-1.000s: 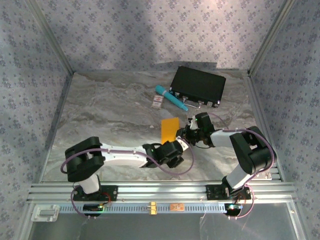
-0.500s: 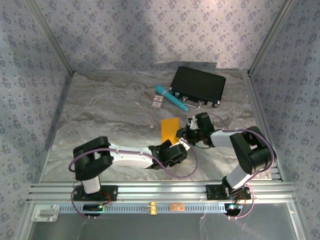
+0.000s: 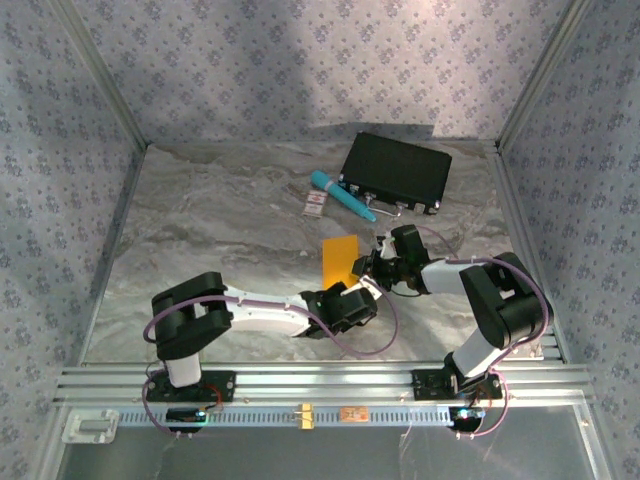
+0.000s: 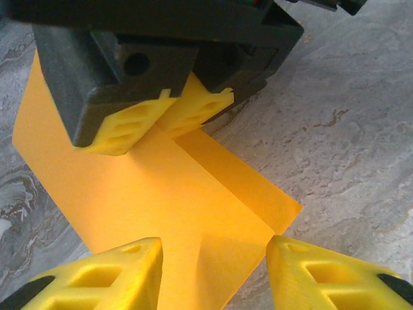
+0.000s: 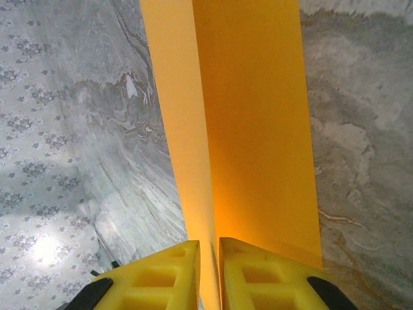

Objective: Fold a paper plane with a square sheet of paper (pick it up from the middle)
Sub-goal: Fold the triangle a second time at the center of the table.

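From above: near the middle of the bench (image 3: 200, 220), the square sheet of paper (image 3: 340, 258), orange-yellow and already creased. Pinched at its right edge by the right claw (image 3: 366, 264). Just beside its near edge, the left claw (image 3: 356, 290), pointed up toward the sheet. Well apart at the back, a black case (image 3: 395, 172), with a teal pen (image 3: 342, 195) against its left end and a small white-and-red card (image 3: 316, 205) just beside the pen.

From the left wrist: left claw (image 4: 213, 271) open, yellow fingers (image 4: 122, 271) spread to either side of the near corner of the sheet (image 4: 161, 194). Cannot tell whether either finger touches the paper. Across the sheet, right claw (image 4: 161, 119) clamped down on the far edge, fingertips together on the paper. One flap lying over another along a straight crease.

From the right wrist: right claw (image 5: 210, 265) closed on the sheet (image 5: 245, 129), paper sandwiched in the thin slit between the yellow fingers (image 5: 174, 271). Long crease running away from the grip, marbled bench (image 5: 361, 161) beneath.
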Controlling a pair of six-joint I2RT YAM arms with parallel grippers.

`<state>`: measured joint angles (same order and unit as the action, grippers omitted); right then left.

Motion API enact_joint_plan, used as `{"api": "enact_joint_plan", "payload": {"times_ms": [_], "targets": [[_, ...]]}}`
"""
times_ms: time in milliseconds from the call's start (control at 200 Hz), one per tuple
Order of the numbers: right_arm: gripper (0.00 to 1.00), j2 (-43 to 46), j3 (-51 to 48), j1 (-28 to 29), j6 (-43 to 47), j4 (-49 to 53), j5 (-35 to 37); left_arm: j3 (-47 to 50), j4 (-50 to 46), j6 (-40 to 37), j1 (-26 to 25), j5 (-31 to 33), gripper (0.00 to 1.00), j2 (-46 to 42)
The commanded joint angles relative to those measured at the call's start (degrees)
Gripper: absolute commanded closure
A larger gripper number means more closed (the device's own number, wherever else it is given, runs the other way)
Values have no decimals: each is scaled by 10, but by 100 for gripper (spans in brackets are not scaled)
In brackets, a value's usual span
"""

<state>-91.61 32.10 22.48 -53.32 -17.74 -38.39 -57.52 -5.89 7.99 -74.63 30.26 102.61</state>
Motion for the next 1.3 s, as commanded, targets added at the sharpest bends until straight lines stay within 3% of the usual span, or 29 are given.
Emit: {"api": "enact_joint_plan", "payload": {"times_ms": [0,350,515,740,914,1294], "targets": [[84,-3,3,-3,3,12,-5,-11,3,-1,1,8,58,-3],[83,3,-2,-4,4,13,-4,-4,4,7,7,-3,82,-17],[81,24,-8,-13,11,33,15,6,4,29,27,-55,90,-42],[67,104,-26,-45,41,125,67,51,38,97,104,-232,91,-101],[66,150,-47,-51,43,148,76,84,67,131,172,-361,91,-128],[84,147,-56,5,27,111,51,95,94,160,213,-438,90,-115]]}}
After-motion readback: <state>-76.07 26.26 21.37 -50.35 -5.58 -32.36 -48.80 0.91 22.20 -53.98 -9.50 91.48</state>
